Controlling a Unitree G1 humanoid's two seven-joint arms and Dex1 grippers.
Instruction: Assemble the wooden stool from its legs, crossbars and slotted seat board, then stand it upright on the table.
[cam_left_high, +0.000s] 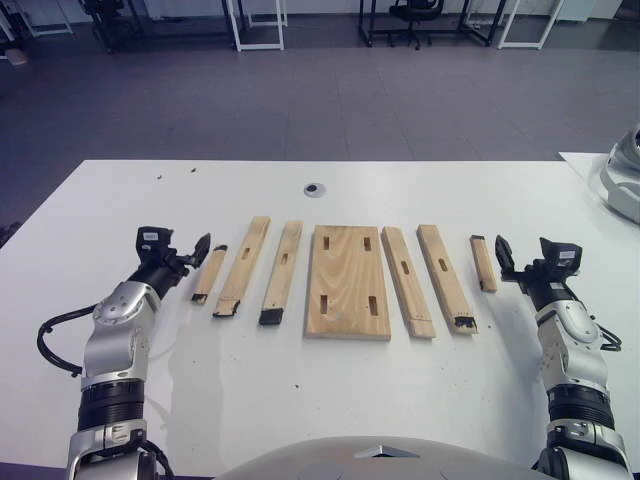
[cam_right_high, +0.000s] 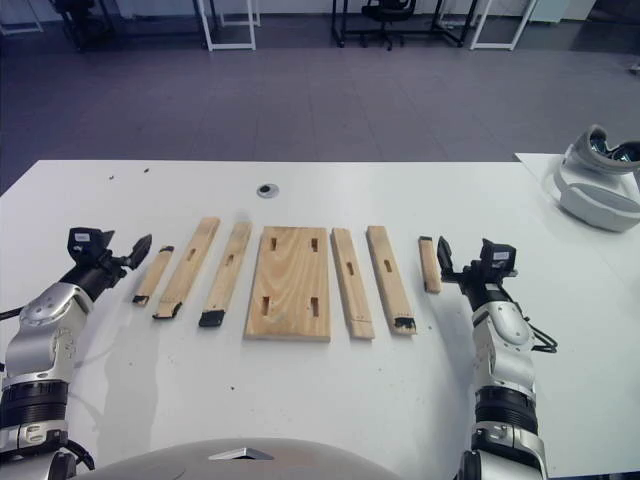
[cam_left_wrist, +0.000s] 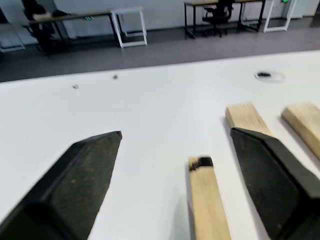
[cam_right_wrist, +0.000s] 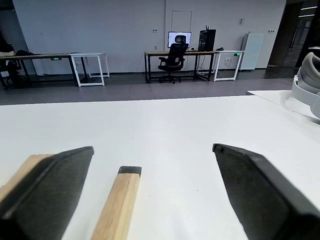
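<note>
**woodnoob:** So where's the stool at? Looks like flat-pack day to me.

**benchrat:** Yep, it's all loose parts lying flat on the white desk (cam_left_high: 420, 190), in one row with small gaps between them. The seat board (cam_left_high: 348, 282) sits in the middle with its four slots facing up. To its left you've got the inner-left slat (cam_left_high: 282, 272), then the outer-left slat (cam_left_high: 243, 266), then the left short bar (cam_left_high: 209, 274) at the end of the row. Same deal on the right: inner-right slat (cam_left_high: 408, 281), outer-right slat (cam_left_high: 446, 277), right short bar (cam_left_high: 484, 263). Each slat has a slot, and some ends are dark.

**woodnoob:** And the claws?

**benchrat:** The left claw (cam_left_wrist: 176, 135) is spread wide, low over the desk, at the far end of the left short bar. On its wrist cam the bar's dark tip shows between the two fingers. The right claw (cam_right_wrist: 153, 148) is released too, just outside the right short bar, with that bar's end between its fingers on its own wrist cam. Can't tell if any finger touches wood.

**woodnoob:** Anything else around?

**benchrat:** A round grommet (cam_left_high: 315, 189) in the desk behind the seat board, and a white headset (cam_right_high: 598, 178) on the neighbouring desk to the right.
</note>
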